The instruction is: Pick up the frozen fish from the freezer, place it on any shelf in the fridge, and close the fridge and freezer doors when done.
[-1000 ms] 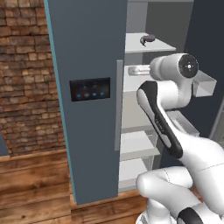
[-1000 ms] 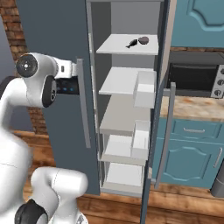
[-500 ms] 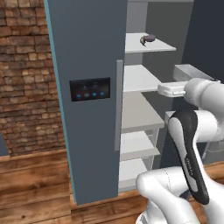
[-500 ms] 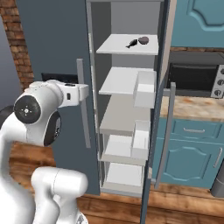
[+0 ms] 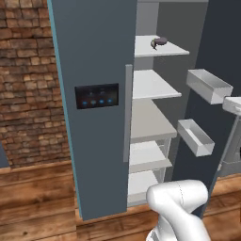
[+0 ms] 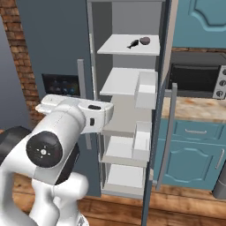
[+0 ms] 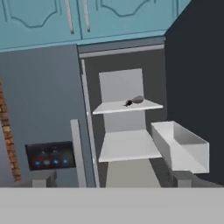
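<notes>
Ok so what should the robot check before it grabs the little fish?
1. Plain door open: ok.
2. Frozen fish in sight on the top shelf: ok.
3. Fish told apart from the maroon lump beside it: ok.
4. Gripper open, fingertips wide apart: ok.
5. Gripper close to the fish: not ok, it is well short of the shelf.
6. Fish free of the lump: cannot tell.
</notes>
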Tool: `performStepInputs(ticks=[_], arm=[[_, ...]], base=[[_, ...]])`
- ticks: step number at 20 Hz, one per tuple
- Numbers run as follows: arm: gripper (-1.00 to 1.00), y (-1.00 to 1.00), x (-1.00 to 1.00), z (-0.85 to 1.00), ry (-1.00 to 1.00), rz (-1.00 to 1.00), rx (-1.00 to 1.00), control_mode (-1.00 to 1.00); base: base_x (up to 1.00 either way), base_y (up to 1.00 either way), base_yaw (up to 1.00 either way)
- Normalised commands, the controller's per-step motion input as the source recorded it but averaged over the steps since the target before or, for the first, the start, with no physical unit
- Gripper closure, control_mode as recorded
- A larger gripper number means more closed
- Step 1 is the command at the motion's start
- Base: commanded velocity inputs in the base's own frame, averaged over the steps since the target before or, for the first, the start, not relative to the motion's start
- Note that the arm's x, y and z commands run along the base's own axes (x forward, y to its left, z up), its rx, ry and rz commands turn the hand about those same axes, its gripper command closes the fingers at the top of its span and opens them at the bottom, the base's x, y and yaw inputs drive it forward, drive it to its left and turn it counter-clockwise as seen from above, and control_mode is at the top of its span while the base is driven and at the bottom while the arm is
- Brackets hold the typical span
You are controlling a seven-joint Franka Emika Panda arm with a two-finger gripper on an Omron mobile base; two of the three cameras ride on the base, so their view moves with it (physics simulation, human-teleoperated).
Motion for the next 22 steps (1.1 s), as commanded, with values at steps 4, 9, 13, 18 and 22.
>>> performStepInputs(ticks=[4, 9, 13, 18, 22], arm=[[-1.0, -1.0, -0.87, 0.01, 0.12, 0.01, 0.09, -1.0], [-1.0, -0.89, 0.05, -0.03, 0.01, 0.08, 0.02, -1.0], [-1.0, -0.6, 0.41, -0.26, 0.04, 0.02, 0.0, -1.0], [-1.0, -0.35, 0.33, -0.32, 0.11, 0.0, 0.03, -1.0], [-1.0, -0.18, 0.42, -0.17, 0.14, 0.0, 0.0, -1.0]], base=[[0.0, 0.0, 0.0], [0.0, 0.0, 0.0], [0.0, 0.0, 0.0], [0.0, 0.0, 0.0], [0.0, 0.0, 0.0]])
